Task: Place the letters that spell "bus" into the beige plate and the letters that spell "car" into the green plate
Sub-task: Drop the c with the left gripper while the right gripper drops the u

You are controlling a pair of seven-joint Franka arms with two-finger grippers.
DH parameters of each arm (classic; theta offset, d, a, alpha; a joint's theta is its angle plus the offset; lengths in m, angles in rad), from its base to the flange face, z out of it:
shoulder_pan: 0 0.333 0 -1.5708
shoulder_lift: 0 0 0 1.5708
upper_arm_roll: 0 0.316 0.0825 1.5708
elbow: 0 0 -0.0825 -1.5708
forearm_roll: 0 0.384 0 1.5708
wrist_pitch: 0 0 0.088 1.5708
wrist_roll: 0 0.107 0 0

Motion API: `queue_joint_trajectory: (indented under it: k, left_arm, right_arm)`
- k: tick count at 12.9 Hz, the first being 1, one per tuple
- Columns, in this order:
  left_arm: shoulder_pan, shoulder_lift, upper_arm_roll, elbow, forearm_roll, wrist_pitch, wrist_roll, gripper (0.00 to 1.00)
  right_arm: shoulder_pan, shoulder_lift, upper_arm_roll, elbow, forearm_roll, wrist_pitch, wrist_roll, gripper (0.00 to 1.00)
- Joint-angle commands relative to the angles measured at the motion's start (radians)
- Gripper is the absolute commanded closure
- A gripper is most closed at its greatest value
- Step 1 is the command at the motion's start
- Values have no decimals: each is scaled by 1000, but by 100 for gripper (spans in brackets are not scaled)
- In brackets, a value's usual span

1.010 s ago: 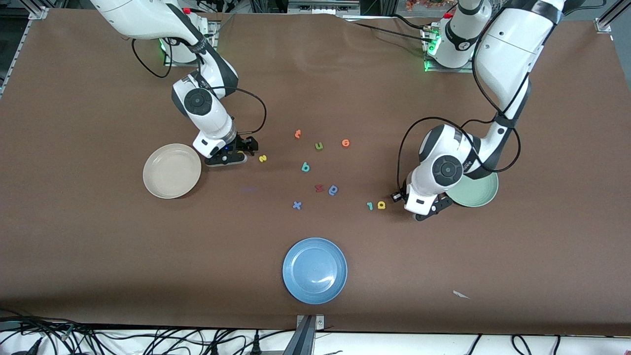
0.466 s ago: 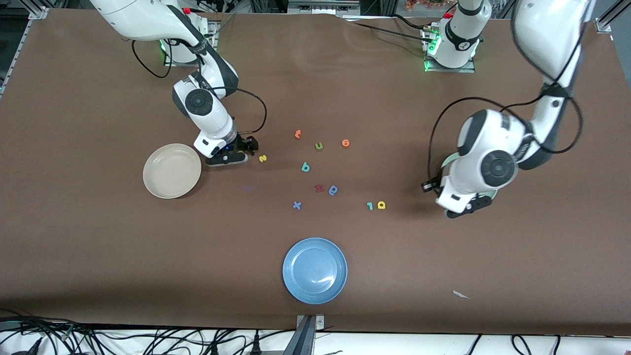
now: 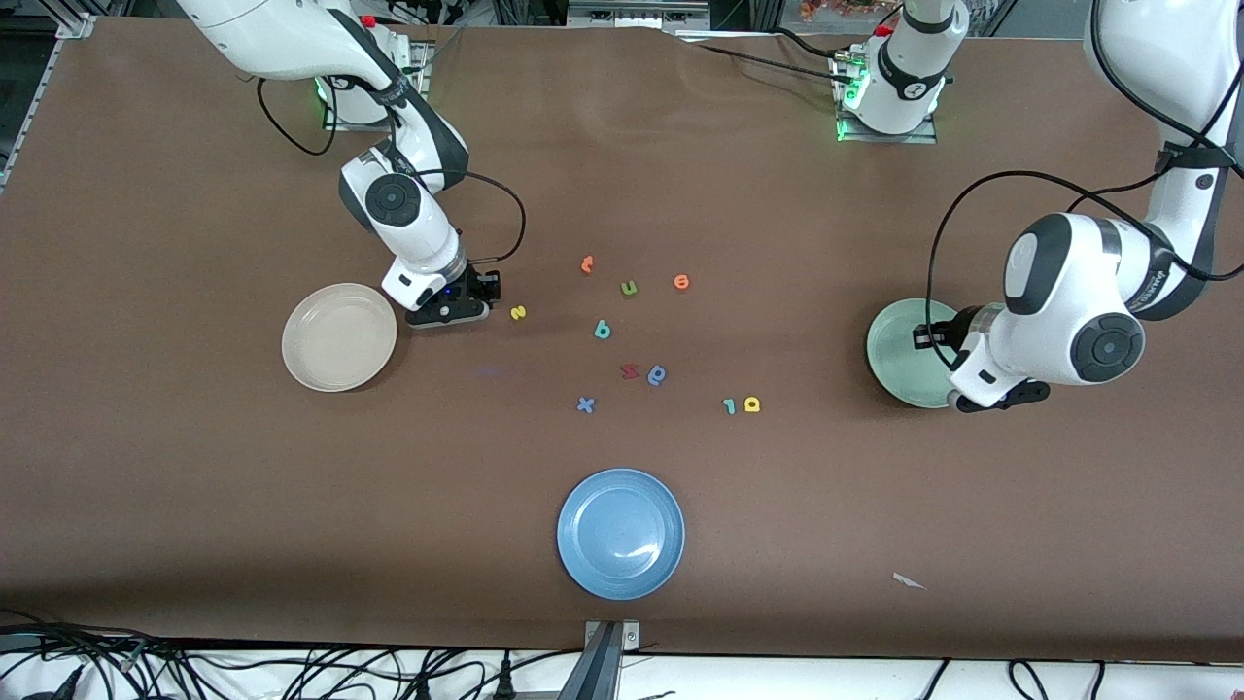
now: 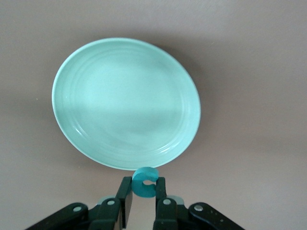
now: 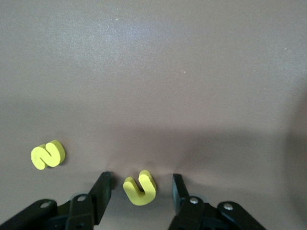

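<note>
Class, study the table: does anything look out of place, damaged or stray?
One thing: a small pale scrap lies on the brown table, nearer the camera than the green plate, toward the left arm's end. It looks like torn litter, not a letter. Nothing else looks spilled or damaged.

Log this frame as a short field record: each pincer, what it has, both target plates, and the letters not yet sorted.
left pincer: shut on teal c, above the green plate's rim
right pincer: open, straddling yellow u on the table
green plate: no letters in it
beige plate: no letters in it
unsorted: yellow s, teal b, yellow a, and several more in other colours
</note>
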Motion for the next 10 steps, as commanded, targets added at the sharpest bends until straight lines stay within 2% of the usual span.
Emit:
queue_joint_trajectory:
  k: [1,5,6,7,8,9,10]
  left_arm:
    - [5,47,-4,-21,3,40,37,91]
    - [6,73,-4,-77,23,118,37,90]
    - [6,86,-2,-77,23,126,36,85]
    - [11,89,-2,-77,23,126,36,75]
    - [14,87,-2,-77,23,126,36,58]
    - [14,84,-4,-71,23,125,34,32]
    - [12,80,-5,-62,21,125,28,2]
  right_arm:
    - [2,-8,0,-26,-23,22,22,51]
    - [2,-10,0,-26,-25,20,19,66]
    - [2,-10,0,-26,-25,20,19,68]
    - [2,-11,0,-26,-25,20,18,70]
    - [2,-11,0,-26,-25,20,16,74]
    - [2,-11,0,-26,-25,20,15,75]
    - [2,-14,0,-26,-25,17,15,76]
